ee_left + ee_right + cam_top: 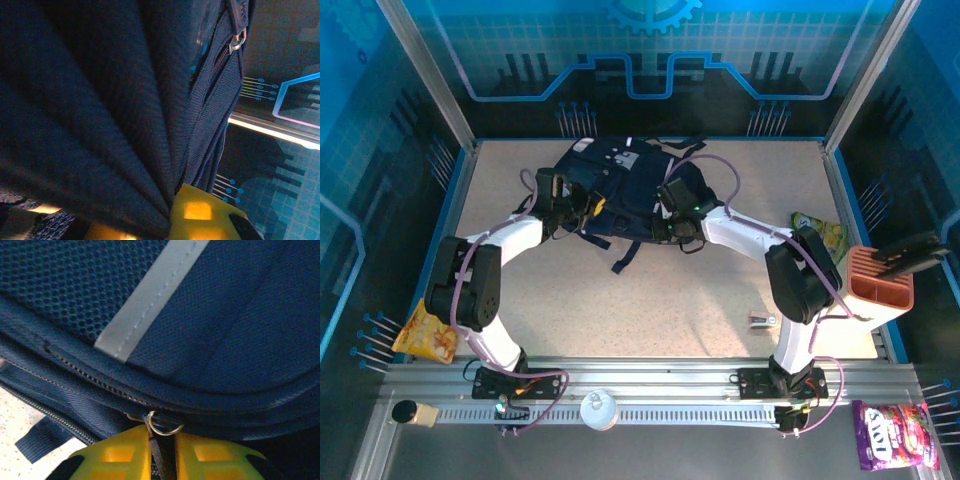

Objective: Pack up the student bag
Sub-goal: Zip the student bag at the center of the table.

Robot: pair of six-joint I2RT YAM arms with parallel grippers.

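Much of the large dark navy fabric backpack with thin white stripes (pixel 620 185) is covered by the two arms, and we cannot see inside it. It lies flat at the middle of the table's (pixel 650 300) far edge. Its grey-white patch is towards that edge and a black strap trails towards the near edge, so its long axis seems to run far to near.

The left hand (pixel 160 222) is clenched on a bunched fold of the backpack's fabric. In the right wrist view, the right hand's (pixel 162 450) yellow fingers (pixel 125 452) stand close on either side of the black zipper pull (pixel 159 452). We cannot tell whether they pinch it.

At the table's right edge, an orange-brown slotted plastic holder (pixel 880 285) carries a dark object (pixel 910 250) that is too small to make out.
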